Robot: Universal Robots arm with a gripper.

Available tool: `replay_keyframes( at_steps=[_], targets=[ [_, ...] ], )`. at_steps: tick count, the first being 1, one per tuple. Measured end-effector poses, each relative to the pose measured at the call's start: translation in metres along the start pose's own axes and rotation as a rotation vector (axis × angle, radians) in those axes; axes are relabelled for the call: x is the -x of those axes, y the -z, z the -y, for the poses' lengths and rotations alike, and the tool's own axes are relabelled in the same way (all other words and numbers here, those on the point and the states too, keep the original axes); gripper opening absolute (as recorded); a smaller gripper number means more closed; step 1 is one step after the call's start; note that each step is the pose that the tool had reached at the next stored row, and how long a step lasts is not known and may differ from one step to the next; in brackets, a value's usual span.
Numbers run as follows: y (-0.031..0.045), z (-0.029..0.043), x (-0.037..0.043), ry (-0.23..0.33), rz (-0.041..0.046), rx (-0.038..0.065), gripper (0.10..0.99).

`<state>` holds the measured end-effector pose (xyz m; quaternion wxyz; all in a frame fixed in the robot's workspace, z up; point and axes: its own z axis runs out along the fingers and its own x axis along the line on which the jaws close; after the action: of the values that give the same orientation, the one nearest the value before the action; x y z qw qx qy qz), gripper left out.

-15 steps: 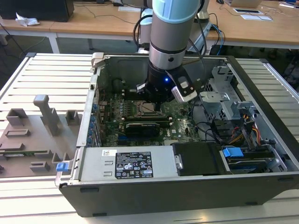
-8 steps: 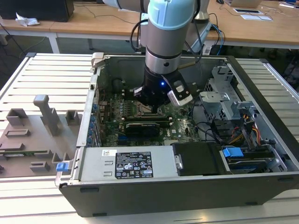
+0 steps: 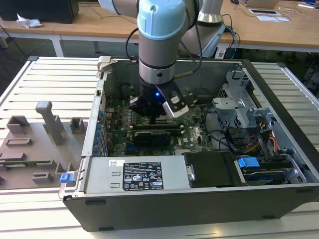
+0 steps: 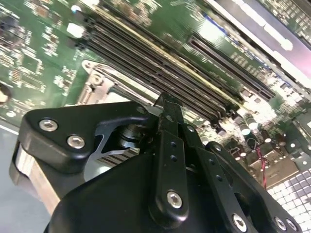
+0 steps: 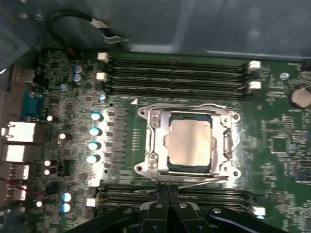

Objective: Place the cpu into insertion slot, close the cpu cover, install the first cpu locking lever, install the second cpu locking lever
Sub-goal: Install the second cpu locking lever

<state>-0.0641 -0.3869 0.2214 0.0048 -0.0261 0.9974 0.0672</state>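
In the exterior view the Universal Robots arm reaches straight down into an open computer case, with the gripper low over the green motherboard, near the middle of the case. A grey fixture plate lies on the slatted table at the exterior view's left of the case.

In the first wrist view the cpu sits flat in the insertion slot, silvery top facing up. The cpu cover lies closed down around it, its square window framing the chip. A thin locking lever runs along the socket edge nearest the gripper, whose 2 fingertips meet with no gap and nothing between them, just beside that lever. Dark memory slots line the board on both sides of the socket.

In the second wrist view the narrow finger tip stands over the socket frame's corner
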Motion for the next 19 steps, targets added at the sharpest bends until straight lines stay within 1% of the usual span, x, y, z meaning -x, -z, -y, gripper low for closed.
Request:
replay_keyframes(
  at_steps=[2, 4, 6, 7, 14, 17, 19],
  targets=[
    [-0.0019, -0.0001, -0.0056, 0.0, 0.0001, 0.002, 0.106],
    [-0.0048, 0.0, -0.0115, 0.002, 0.0001, 0.007, 0.106],
    [-0.0079, 0.0002, -0.0157, 0.003, 0.0002, 0.011, 0.106],
    [-0.0095, 0.0003, -0.017, 0.004, 0.0, 0.011, 0.106],
    [-0.0178, 0.0009, -0.0185, 0.012, -0.0013, 0.011, 0.106],
    [-0.02, -0.007, -0.0179, 0.023, -0.0021, 0.012, 0.106],
    [-0.0206, -0.0093, -0.0179, 0.027, -0.0032, 0.011, 0.106]
  ],
)
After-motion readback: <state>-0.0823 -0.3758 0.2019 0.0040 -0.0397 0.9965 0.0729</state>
